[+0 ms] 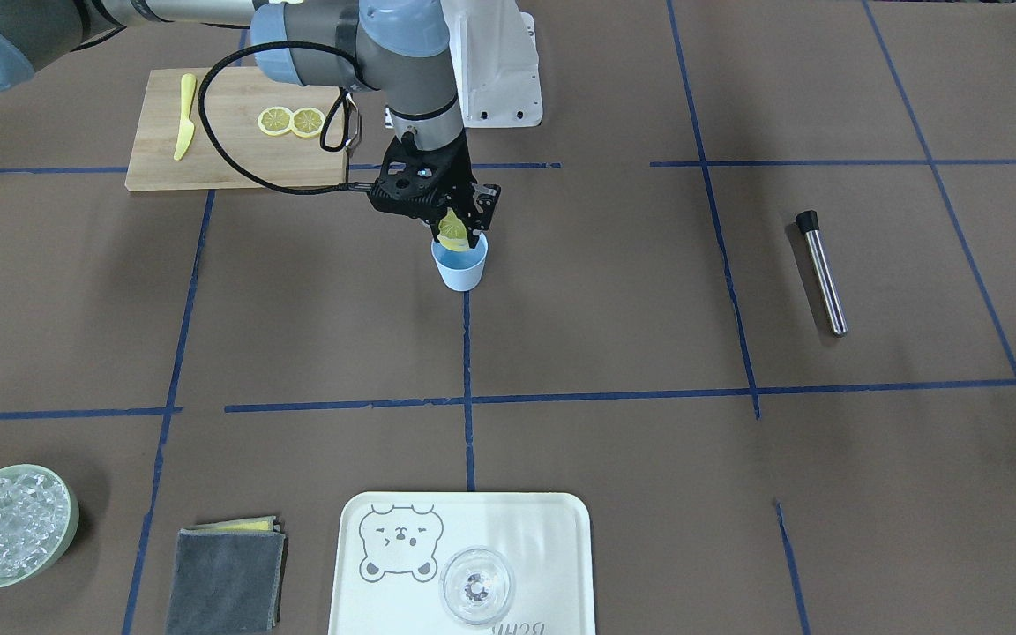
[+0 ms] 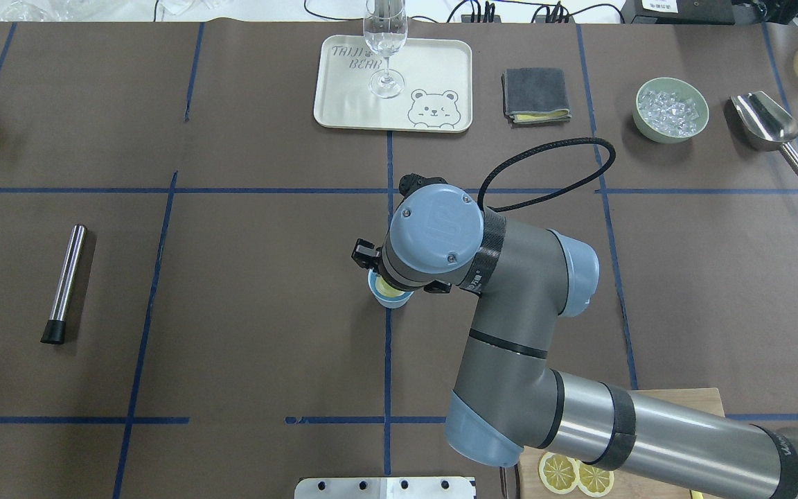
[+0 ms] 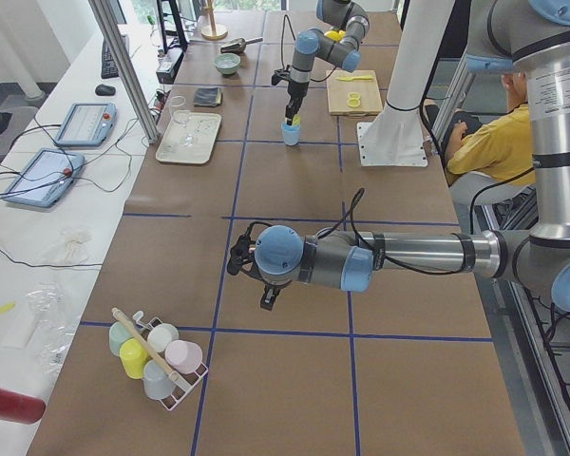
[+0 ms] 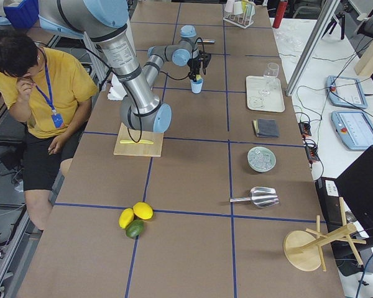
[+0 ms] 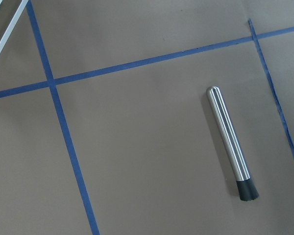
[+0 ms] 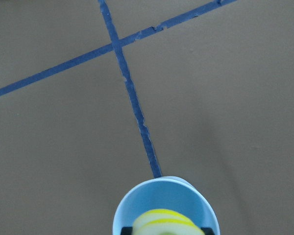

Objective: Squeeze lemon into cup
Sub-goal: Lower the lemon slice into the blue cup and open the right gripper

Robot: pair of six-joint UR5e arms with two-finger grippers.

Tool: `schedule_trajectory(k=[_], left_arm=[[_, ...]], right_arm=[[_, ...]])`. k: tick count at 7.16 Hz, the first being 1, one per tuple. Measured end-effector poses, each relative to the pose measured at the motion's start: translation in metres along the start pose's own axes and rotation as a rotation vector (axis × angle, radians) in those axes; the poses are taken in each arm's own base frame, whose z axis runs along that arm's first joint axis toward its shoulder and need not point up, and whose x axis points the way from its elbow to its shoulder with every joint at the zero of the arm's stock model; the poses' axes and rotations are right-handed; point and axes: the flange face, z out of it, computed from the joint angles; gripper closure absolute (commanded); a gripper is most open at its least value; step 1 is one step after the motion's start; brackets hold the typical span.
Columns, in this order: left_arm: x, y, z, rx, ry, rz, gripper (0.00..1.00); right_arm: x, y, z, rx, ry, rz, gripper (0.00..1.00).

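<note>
Right wrist-mounted view puts the cup (image 6: 161, 198) at six o'clock, straight beneath my right gripper (image 1: 455, 235), whose jaws are pinched on the lemon (image 6: 162, 221) over the cup's mouth, so I judge squeezing needs no sideways shift.

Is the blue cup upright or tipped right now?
Upright: the cup stands on its base, open mouth up, just below the held lemon.
</note>
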Motion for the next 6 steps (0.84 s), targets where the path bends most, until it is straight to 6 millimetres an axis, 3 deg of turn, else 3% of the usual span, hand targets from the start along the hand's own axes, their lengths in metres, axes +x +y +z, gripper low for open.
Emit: schedule_trajectory(k=[6], left_arm=[[0.0001, 0.004, 0.0001, -0.002, 0.0, -0.002, 0.0]], right_arm=[[0.0012, -0.0014, 0.0081, 0.001, 0.011, -0.003, 0.29]])
